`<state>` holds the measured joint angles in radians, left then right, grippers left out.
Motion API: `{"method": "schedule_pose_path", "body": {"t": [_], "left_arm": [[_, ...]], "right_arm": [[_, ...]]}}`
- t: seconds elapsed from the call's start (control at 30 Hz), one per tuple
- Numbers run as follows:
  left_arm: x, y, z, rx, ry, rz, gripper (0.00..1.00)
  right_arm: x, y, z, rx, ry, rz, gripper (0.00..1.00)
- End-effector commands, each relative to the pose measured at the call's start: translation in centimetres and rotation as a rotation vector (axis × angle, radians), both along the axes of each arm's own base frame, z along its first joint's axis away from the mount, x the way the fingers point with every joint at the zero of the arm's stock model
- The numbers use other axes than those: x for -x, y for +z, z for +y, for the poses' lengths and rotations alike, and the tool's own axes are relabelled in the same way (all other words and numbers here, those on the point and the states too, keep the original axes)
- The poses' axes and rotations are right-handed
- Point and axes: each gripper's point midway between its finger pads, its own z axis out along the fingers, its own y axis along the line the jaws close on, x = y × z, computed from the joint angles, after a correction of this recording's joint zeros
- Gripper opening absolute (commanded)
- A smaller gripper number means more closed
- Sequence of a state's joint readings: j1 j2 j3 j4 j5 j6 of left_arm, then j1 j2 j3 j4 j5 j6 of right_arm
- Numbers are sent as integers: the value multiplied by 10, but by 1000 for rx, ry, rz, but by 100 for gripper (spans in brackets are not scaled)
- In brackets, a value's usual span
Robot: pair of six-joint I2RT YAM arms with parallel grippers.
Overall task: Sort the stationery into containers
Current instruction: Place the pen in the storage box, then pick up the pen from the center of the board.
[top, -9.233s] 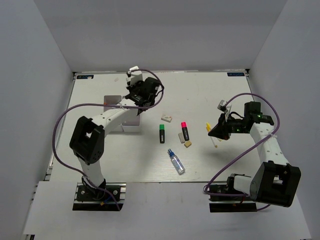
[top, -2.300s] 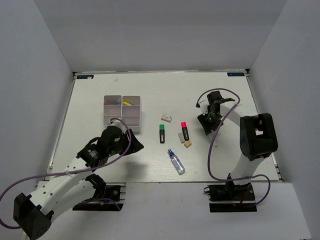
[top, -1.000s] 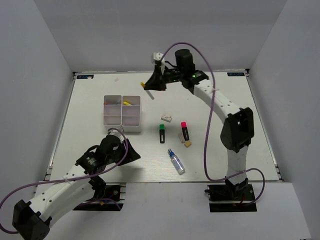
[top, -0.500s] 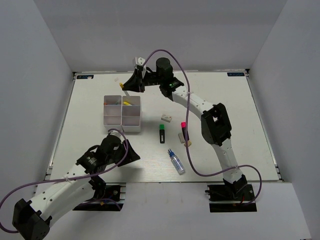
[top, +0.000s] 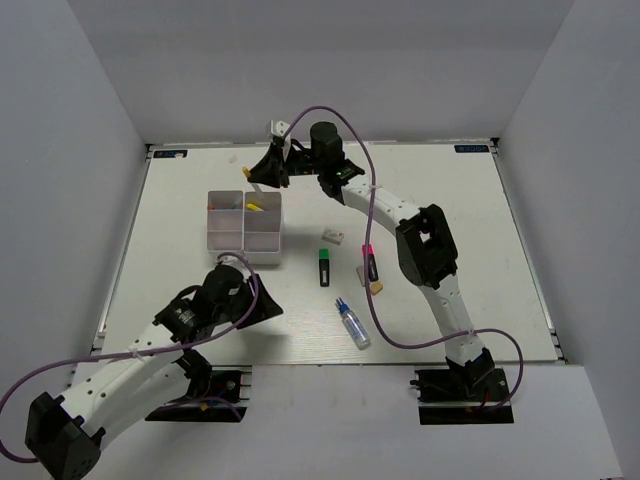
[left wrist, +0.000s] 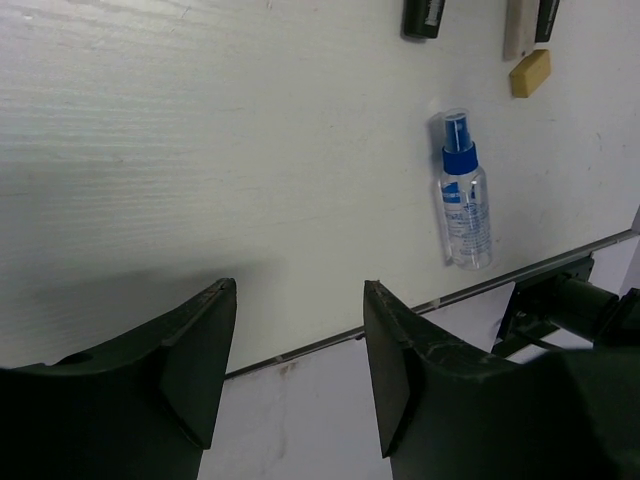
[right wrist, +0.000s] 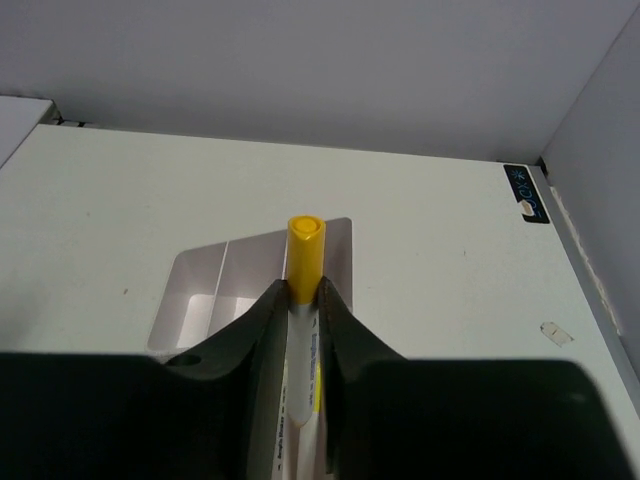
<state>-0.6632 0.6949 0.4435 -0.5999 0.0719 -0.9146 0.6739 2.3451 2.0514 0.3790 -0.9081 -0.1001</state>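
White table [top: 450,200], grey walls on three sides, even light.

Organizer box [top: 262,257] sits left of centre in the top view. Yellow items already show in its upper compartments.

Right gripper [right wrist: 300,290] is in the upper middle of the top view, just beyond the box's far edge. Its fingers are pressed onto the barrel of a yellow-tipped pen [right wrist: 305,240]. No gap shows on either side, and the yellow end sticks out past the fingertips. In the right wrist view the box [right wrist: 200,290] lies behind the pen.

Step in hand, as I read it: placing this pen.
- Bring the tip over the upper compartment that holds the yellow items.
- Line the barrel up with the compartment's long side so it clears the dividers.
- Go down close to the rim before letting go. A drop from height may bounce the pen out or leave it across a wall.

Left gripper [left wrist: 295,340] hangs over bare table near the bottom of the top view. Its jaws are partly spread and hold nothing.

Unsorted, right of the box:
- green-capped highlighter [top: 323,267]
- red-capped highlighter [top: 370,262]
- white eraser [top: 334,236]
- tan eraser [top: 377,288]
- spray bottle [left wrist: 463,195]
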Motion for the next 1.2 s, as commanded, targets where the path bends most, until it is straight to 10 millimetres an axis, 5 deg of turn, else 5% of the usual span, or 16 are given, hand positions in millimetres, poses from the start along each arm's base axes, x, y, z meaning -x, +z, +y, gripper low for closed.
{"method": "schedule_pose_path", "body": {"t": [0.0, 0.37, 0.5, 0.57, 0.63, 0.7, 0.73, 0.77, 0.83, 0.87, 0.93, 0.97, 1.0, 1.1, 1.13, 1.17], "left_arm": [[-12, 28, -13, 55, -27, -67, 64], [-30, 57, -28, 86, -62, -151, 64], [-47, 82, -42, 105, -98, -227, 57], [-59, 86, -56, 98, -140, -238, 45], [-65, 84, -70, 101, -188, -228, 27], [-80, 76, -86, 61, -222, -208, 20], [-83, 73, -94, 48, -244, -200, 18], [-93, 85, -105, 49, -251, -224, 18], [-101, 56, -114, -54, -269, -156, 28], [-116, 68, -122, -65, -250, -173, 35], [-124, 35, -122, -183, -231, -92, 51], [-133, 43, -131, -197, -226, -104, 54], [-141, 37, -129, -238, -195, -91, 58], [-151, 12, -134, -345, -184, -9, 66], [-156, 13, -135, -371, -178, 3, 66], [-158, 7, -135, -390, -169, 22, 66]], "right_arm": [[-5, 2, -2, -5, -13, -42, 26], [7, -2, -14, 45, 2, -28, 37], [-3, 49, -40, 10, -106, 4, 27], [-24, 80, -75, 8, -248, 25, 4], [-37, 102, -116, 25, -380, 51, 0], [-44, 72, -145, 154, -505, 159, 0], [-49, 74, -166, 184, -561, 148, 0], [-55, 52, -201, 296, -689, 211, 0], [-66, 38, -243, 385, -825, 222, 49], [-57, 15, -273, 491, -878, 296, 55], [-50, -11, -314, 556, -938, 382, 56], [-44, -21, -325, 572, -942, 425, 51], [-31, -32, -359, 576, -981, 483, 43], [-13, -24, -392, 542, -1032, 491, 38], [2, -49, -397, 577, -1023, 543, 38], [8, -44, -406, 559, -1043, 539, 38]]}}
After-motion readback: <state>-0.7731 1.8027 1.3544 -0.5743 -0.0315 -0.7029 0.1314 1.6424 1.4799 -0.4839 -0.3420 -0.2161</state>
